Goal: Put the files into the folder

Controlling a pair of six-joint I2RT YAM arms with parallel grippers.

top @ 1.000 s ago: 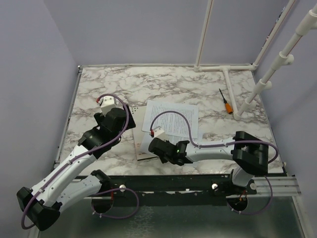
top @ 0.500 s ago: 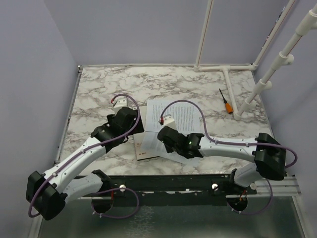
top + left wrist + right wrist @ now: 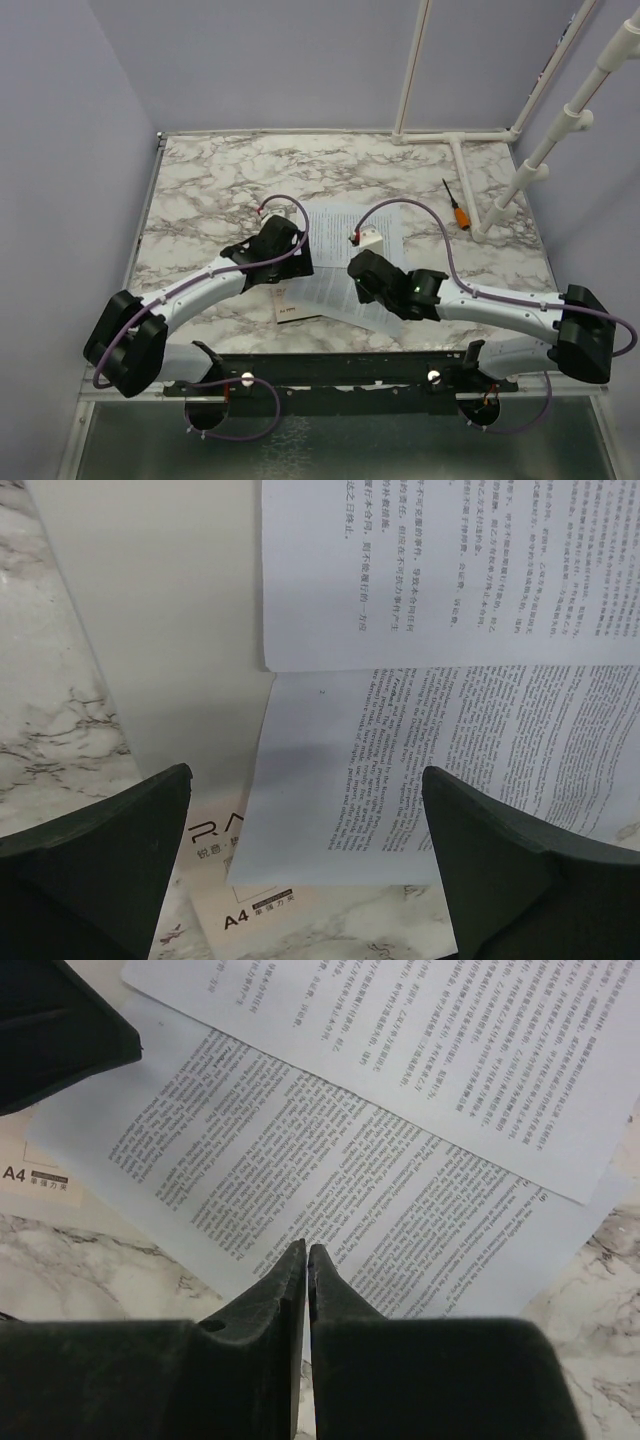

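Files (image 3: 330, 290), two overlapping printed sheets, lay atop the closed folder (image 3: 284, 302) on the marble table (image 3: 200, 190). The left gripper (image 3: 305, 815) hung wide open and empty above them. The right gripper (image 3: 306, 1260), pinched shut on nothing, seemed poised to slide paper.

**Two white-and-black arms, purple wiring**

You are running a left arm (image 3: 200, 290) and a right arm (image 3: 500, 305) that are wearing white link shells between bulky black joint housings. A purple cable (image 3: 285, 200) is looping along each one. A small green light (image 3: 358, 283) is glowing on the right wrist, beside a white camera block (image 3: 366, 240). The left fingers (image 3: 100, 830) and right fingers (image 3: 270, 1290) are showing as matte black tapered wedges.
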